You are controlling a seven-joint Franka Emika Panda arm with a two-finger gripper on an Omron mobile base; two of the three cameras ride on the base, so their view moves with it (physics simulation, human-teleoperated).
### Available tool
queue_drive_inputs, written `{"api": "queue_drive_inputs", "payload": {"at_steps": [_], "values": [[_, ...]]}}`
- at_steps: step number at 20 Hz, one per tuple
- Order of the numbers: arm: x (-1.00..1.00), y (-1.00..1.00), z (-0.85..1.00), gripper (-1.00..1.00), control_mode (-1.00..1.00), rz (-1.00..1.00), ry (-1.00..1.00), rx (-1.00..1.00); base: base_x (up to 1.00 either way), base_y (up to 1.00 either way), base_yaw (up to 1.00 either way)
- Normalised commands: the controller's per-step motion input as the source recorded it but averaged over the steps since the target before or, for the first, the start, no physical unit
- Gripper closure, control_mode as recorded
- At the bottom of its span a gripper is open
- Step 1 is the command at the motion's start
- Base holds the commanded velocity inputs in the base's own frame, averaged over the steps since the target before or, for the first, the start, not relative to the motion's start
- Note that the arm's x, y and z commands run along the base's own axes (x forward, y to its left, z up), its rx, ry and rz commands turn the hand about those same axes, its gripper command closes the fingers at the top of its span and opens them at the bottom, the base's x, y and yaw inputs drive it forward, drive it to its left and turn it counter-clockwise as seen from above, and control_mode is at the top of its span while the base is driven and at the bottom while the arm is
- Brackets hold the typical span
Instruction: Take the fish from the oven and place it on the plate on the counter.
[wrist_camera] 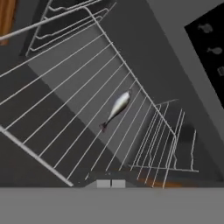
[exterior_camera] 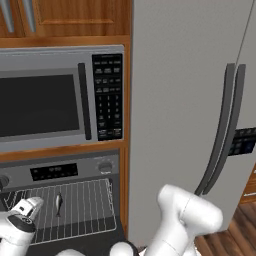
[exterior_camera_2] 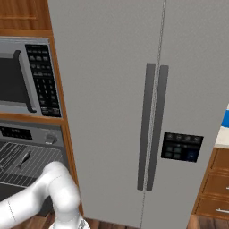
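The fish (exterior_camera: 58, 202), small, slender and silver-grey, lies on the wire rack (exterior_camera: 85, 205) of the open oven (exterior_camera: 60, 171). In the hand view the fish (wrist_camera: 117, 107) rests mid-rack with its tail pointing lower left. My gripper (exterior_camera: 29, 205) hovers over the rack's left part, just left of the fish and apart from it; its fingers are not clear to me. A dark sliver on the rack may be the fish (exterior_camera_2: 24, 158). A bright blue patch (exterior_camera_2: 225, 117) sits above a pale counter strip (exterior_camera_2: 222, 138); I cannot tell whether it is the plate.
A steel microwave (exterior_camera: 50, 100) with a keypad sits above the oven. A tall grey fridge (exterior_camera: 190, 100) with two bar handles stands right of it. Wooden drawers (exterior_camera_2: 214, 188) and wood floor lie at the far right. My arm's elbow (exterior_camera: 190, 212) rises before the fridge.
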Motion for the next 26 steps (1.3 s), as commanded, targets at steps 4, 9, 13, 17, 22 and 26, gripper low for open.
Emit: {"api": "queue_drive_inputs", "payload": {"at_steps": [4, 9, 13, 17, 22, 26], "values": [[0.22, -0.52, 0.0, 1.0, -1.0, -0.44, 0.0, 0.46, 0.0, 0.0, 0.0], [0.34, -0.49, 0.24, 1.0, -1.0, -0.47, 0.22, 0.38, 0.0, 0.0, 0.0], [0.48, -0.51, 0.34, 1.0, -1.0, -0.38, 0.44, 0.26, 0.0, 0.0, 0.0], [0.58, -0.04, 0.02, -1.0, -1.0, -0.15, 0.12, 0.15, 0.0, 0.0, 0.0], [0.43, 0.04, -0.23, -1.0, -1.0, 0.0, 0.0, 0.04, 0.0, 0.0, 0.0], [0.32, 0.0, -0.33, -1.0, -1.0, 0.0, -0.06, 0.08, 0.0, 0.0, 0.0]]}}
